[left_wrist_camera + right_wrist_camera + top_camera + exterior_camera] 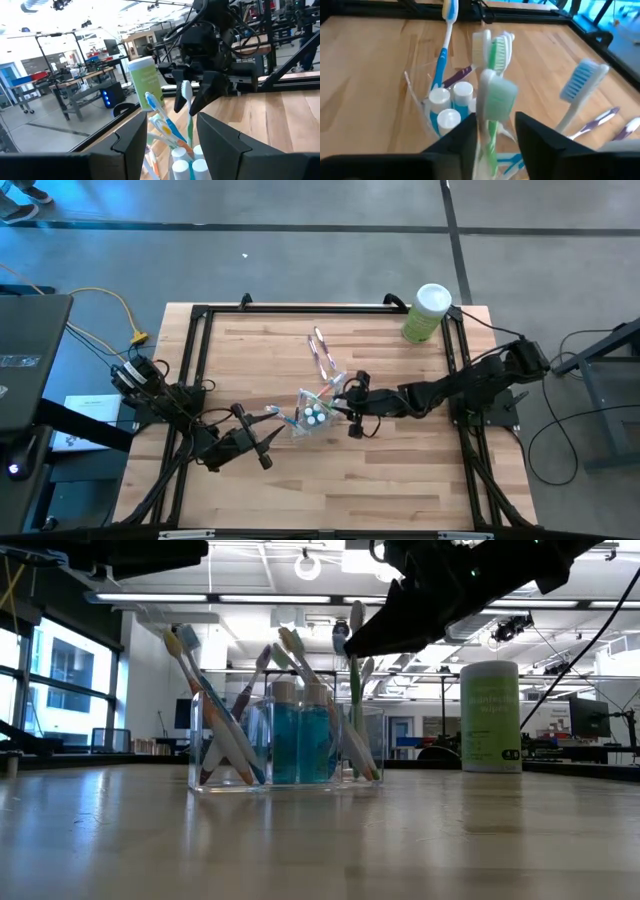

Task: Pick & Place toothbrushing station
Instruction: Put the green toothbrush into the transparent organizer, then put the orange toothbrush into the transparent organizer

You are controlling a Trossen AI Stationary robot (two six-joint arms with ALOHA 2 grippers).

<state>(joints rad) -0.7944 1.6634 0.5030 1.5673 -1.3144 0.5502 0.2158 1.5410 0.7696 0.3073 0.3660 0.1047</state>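
Several toothbrushes [225, 720] stand leaning at mixed angles in one clear plastic cup [285, 745] near the middle of the tabletop [400, 470]; four teal-and-white toothpaste tubes [300, 735] stand upright among them, white caps up; two further toothbrushes [322, 350] lie flat on the wood just beyond the cup, toward the far edge; one light-green canister [427, 313] with a white lid stands at the far right corner, well apart from the cup.

Right claw [192, 100]: poised directly above the cup, fingers parted a little with the head of a green-and-white toothbrush [492, 95] between them; whether the pads actually press on it cannot be told; that brush stands with its lower end down in the cup.

Left claw [272, 412]: raised over the tabletop just beside the cup on its left, pointed toward it, fingers [130, 142] spread apart with nothing between them.

Dark frame rails [195, 350] border the tabletop; a yellow cable [120, 315] runs off the left side.
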